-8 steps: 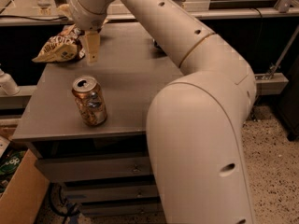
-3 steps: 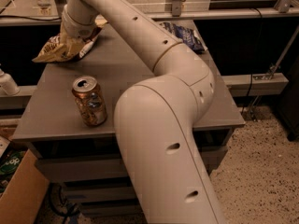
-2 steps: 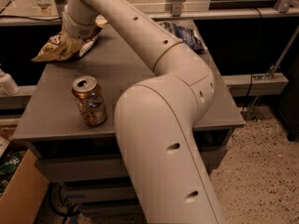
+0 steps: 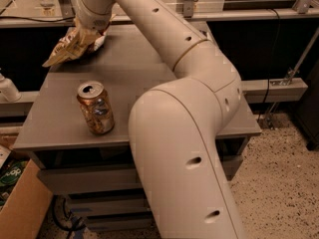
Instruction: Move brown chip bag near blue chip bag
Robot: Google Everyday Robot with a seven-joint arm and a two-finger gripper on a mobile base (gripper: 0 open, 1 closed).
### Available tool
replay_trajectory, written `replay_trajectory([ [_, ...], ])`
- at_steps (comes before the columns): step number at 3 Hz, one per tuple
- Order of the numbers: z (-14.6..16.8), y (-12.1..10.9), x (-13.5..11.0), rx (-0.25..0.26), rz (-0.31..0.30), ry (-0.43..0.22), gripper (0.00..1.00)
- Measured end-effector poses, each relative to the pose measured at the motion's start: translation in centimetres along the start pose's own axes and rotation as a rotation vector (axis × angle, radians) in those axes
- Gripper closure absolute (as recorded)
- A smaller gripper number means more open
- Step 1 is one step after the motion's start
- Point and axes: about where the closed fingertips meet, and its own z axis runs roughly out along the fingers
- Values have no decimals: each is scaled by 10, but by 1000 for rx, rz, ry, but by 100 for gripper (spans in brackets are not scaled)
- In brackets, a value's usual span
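Observation:
The brown chip bag (image 4: 64, 50) lies at the far left corner of the grey table (image 4: 149, 68), with its tan end pointing left towards the edge. My gripper (image 4: 84, 34) comes down on the bag's middle, and its fingers are closed there. The arm stretches from the lower right across the table and covers the far right part. The blue chip bag is hidden behind the arm.
A dented copper-coloured can (image 4: 95, 107) stands upright near the table's front left. A white bottle (image 4: 7, 88) sits off the table's left side. A cardboard box (image 4: 22, 203) is on the floor at the lower left. Metal rails run behind the table.
The gripper went from hovering above the bag to closing on its middle. The arm's elbow has swung right and now covers the blue bag. The can has not moved.

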Motion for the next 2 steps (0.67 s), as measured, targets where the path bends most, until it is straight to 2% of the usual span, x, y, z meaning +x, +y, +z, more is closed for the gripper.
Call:
replay_trajectory([
  [1,-40,-11,20,32,-34,77,100],
  [2,-72,-17,49,54,-43,165,100],
])
